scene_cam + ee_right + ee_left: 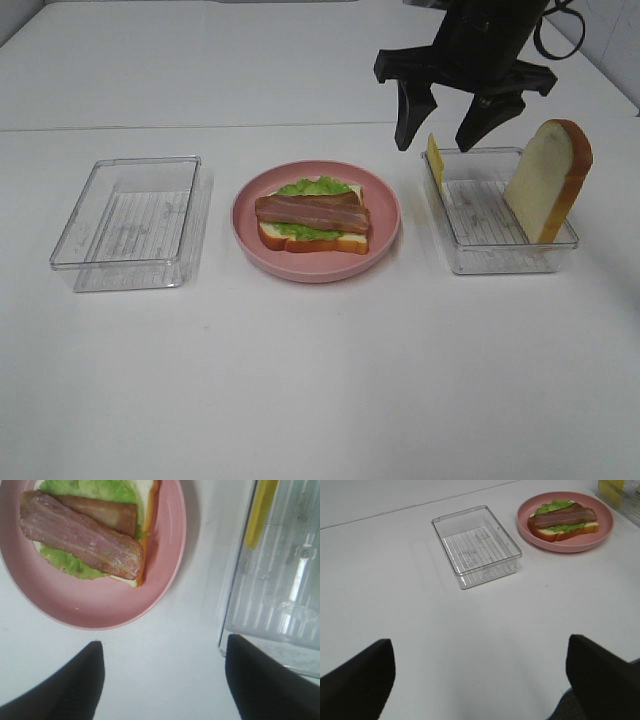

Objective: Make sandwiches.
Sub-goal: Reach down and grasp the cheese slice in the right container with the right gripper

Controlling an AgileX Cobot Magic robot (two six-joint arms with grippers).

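A clear tray [487,572] sits near the pink plate [570,545] bearing the sandwich [563,519].

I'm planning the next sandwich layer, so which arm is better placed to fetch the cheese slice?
Right. The right gripper hangs open near the cheese slice, which leans on the wall of its tray. The left gripper, also open, has the empty tray and the pink plate between it and the cheese.

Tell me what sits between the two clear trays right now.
The pink plate, carrying the half-built sandwich of bread, lettuce and meat strips, sits between the left tray and the right tray; the exterior high view shows it.
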